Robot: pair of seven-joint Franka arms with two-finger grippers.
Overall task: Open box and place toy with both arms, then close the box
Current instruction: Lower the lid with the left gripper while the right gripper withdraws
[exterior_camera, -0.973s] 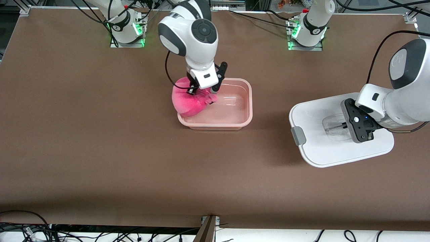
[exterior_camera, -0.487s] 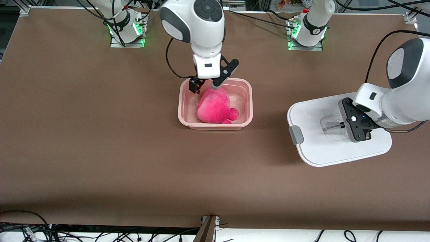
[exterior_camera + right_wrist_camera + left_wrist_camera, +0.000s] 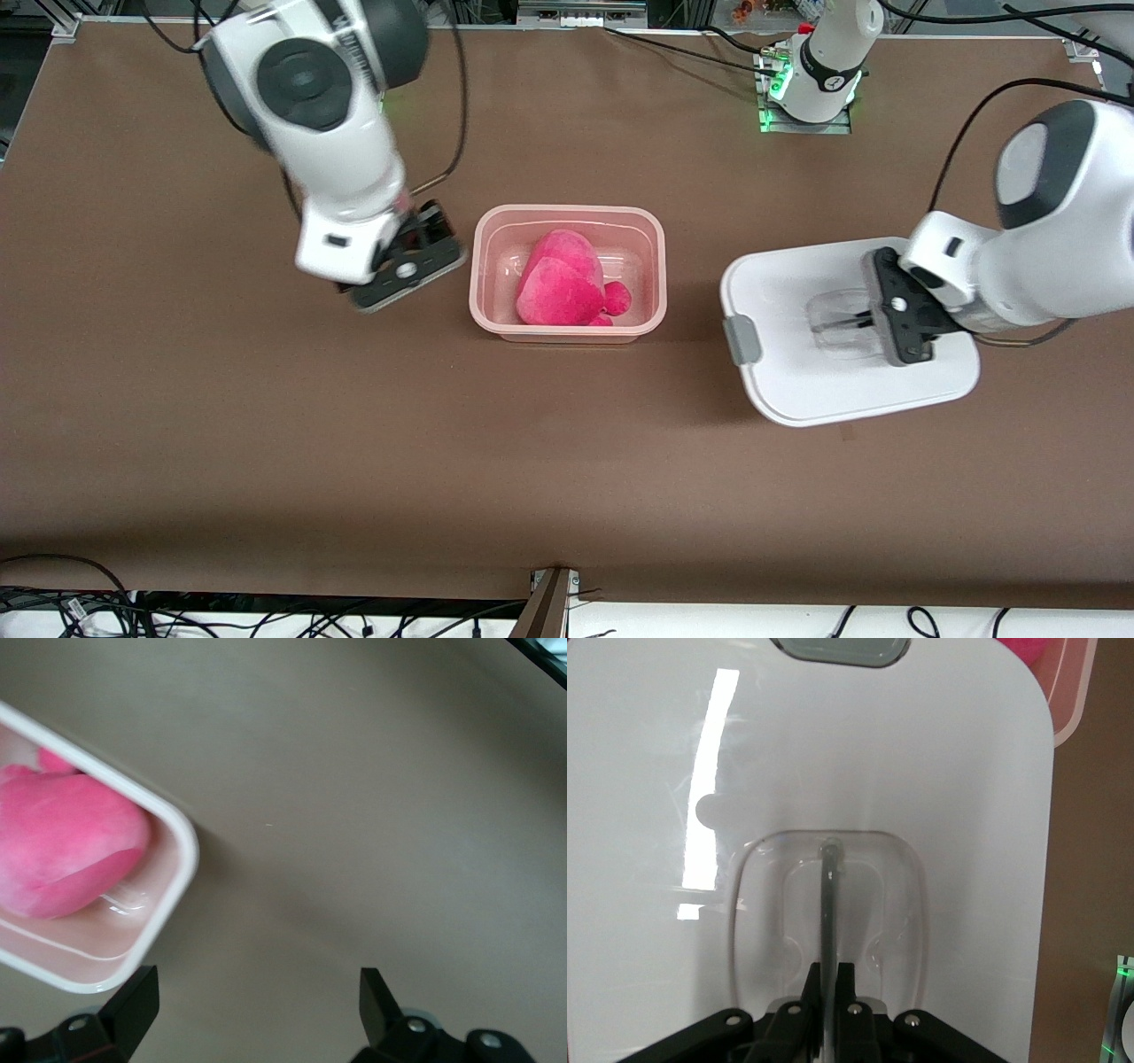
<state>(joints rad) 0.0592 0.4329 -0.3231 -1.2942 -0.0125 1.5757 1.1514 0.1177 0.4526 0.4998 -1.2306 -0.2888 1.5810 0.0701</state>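
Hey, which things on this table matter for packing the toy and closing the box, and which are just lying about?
Part of the job:
- box, open
- toy, inside it
- lid, held by the left tool
- right tool, open, over the table beside the box

Just lying about:
- cables along the table's near edge

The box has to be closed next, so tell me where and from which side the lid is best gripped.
Grip the lid by the thin bar across its clear recessed handle, coming straight down from above. The lid is broad and flat, so the recess offers probably the only narrow part a pincer can close on. The left pincer is already shut on that bar; the grey clip faces the box.
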